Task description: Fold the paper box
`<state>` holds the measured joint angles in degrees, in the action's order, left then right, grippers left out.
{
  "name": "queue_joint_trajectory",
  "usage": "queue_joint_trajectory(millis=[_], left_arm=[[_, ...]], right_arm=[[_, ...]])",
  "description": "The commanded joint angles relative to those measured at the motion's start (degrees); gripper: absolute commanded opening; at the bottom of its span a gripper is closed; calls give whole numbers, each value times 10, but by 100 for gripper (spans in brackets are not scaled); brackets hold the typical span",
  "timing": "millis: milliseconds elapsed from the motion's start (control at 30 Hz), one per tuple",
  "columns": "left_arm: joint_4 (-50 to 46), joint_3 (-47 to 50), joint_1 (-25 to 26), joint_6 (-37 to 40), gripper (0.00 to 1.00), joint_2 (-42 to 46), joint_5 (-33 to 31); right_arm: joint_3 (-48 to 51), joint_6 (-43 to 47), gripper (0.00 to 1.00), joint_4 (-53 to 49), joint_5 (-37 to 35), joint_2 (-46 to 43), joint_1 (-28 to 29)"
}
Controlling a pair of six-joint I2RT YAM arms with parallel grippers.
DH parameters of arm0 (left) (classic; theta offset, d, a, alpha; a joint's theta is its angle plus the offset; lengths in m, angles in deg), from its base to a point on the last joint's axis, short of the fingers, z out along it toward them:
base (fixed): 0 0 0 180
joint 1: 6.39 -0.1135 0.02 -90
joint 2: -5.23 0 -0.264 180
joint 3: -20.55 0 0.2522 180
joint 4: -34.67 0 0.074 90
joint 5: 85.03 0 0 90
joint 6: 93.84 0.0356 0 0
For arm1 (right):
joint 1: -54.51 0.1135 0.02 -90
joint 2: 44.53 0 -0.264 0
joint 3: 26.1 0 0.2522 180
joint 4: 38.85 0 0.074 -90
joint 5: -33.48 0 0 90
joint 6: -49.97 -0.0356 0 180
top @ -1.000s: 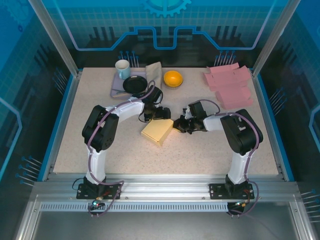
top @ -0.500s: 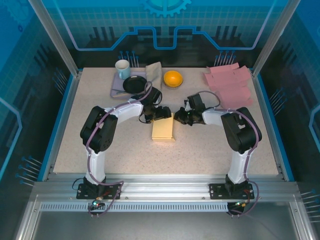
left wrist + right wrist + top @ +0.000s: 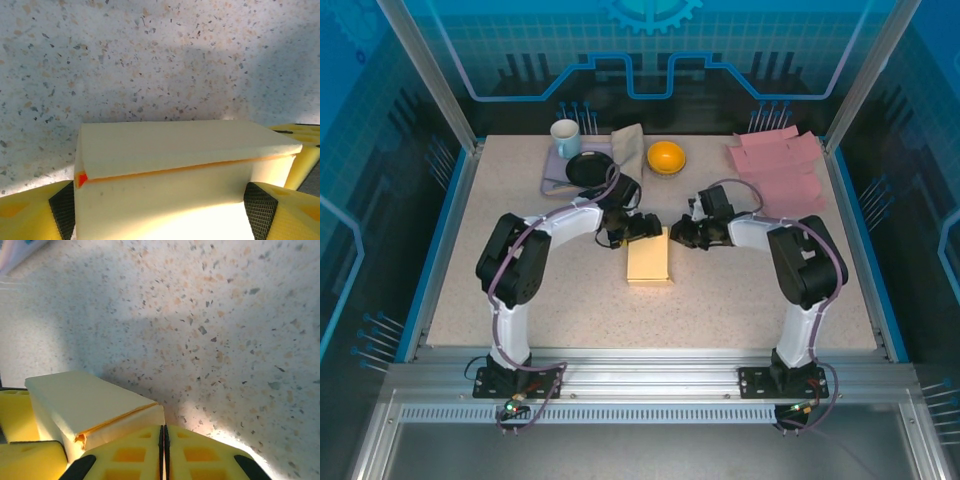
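The pale yellow paper box [image 3: 649, 257] lies folded and closed on the table's middle, long side running front to back. My left gripper [image 3: 642, 228] is at its far end, jaws wide around it. In the left wrist view the box [image 3: 175, 165] sits between my left gripper [image 3: 160, 210], and both pads [image 3: 62, 215] touch its sides. My right gripper [image 3: 678, 232] is shut and empty beside the box's far right corner. In the right wrist view its closed fingertips [image 3: 164, 450] rest against the box [image 3: 85, 400].
A stack of flat pink box blanks [image 3: 780, 170] lies at the back right. An orange bowl [image 3: 666, 157], a black plate [image 3: 590, 167], a cup [image 3: 565, 138] and a beige cloth [image 3: 630, 142] stand along the back.
The box has turned from a slant to lie square with the table. The right gripper has moved back along it to its far right corner.
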<state>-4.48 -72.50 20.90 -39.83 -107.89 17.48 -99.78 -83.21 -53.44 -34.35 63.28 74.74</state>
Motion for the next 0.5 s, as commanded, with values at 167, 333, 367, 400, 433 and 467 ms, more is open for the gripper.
queue_joint_trajectory(millis=[167,333,367,400,433,467], left_arm=[[0,22,-32,7,92,80,41],[-10,79,-29,-2,92,133,35],[-12,96,-24,-8,92,142,35],[-13,115,-17,-13,92,152,35],[-12,130,-9,-17,92,159,33],[-9,147,2,-20,92,165,31]], right_arm=[[27,76,12,-64,16,-86,-32],[53,113,12,-117,25,-132,-29],[56,126,12,-134,30,-140,-25],[58,140,12,-152,36,-145,-21],[58,151,12,-168,43,-149,-18],[61,161,12,-181,48,-151,-12]])
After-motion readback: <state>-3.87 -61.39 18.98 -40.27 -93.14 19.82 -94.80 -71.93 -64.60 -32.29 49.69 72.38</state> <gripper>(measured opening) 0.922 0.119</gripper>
